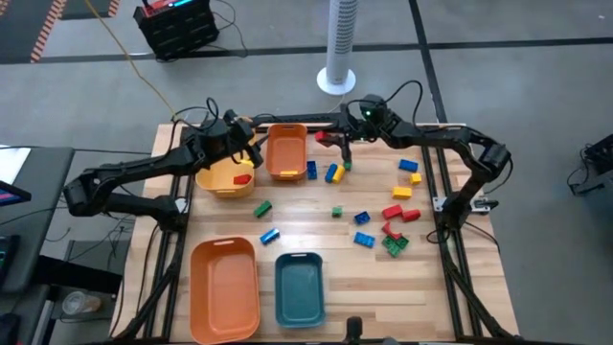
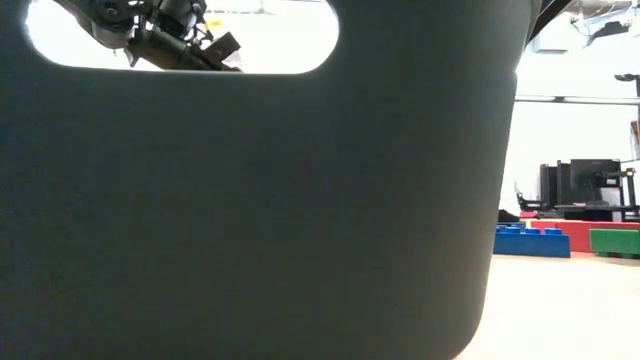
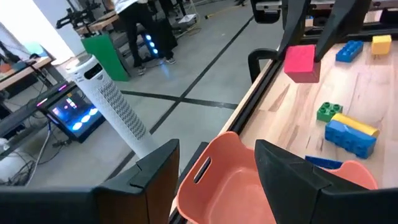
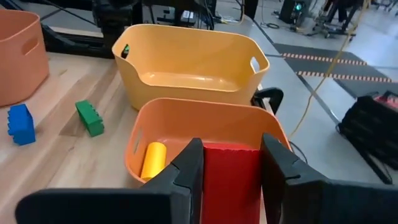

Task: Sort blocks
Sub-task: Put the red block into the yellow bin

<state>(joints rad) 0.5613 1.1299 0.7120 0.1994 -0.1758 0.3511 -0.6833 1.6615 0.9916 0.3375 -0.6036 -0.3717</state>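
Observation:
The blocks lie scattered on the table's right half in the high view: blue and yellow ones [image 1: 332, 172], a red, green and blue group [image 1: 391, 222], and a green one [image 1: 262, 208] and a blue one [image 1: 269, 235] nearer the middle. My right gripper [image 1: 343, 144] is shut on a red block [image 4: 230, 177] just right of the small orange bin [image 1: 286, 151], which holds a yellow block [image 4: 152, 160]. My left gripper [image 3: 217, 168] is open and empty between the yellow bin [image 1: 225, 178] and the small orange bin. A red block [image 1: 241, 178] lies in the yellow bin. My right gripper pinches the red block between its two fingers [image 4: 186, 177], one on each opposite side face [image 4: 208, 180]. In the left wrist view the fingers come from above, pointing down, with the block [image 3: 301, 62] at their free ends. The block is lifted clear of the table.
A large orange bin [image 1: 225, 287] and a teal bin [image 1: 299, 287] stand at the table's near edge; the teal bin's wall [image 2: 260, 200] fills most of the low view. A white tower fan [image 1: 340, 48] stands beyond the far edge. People stand in the room behind [image 3: 143, 31].

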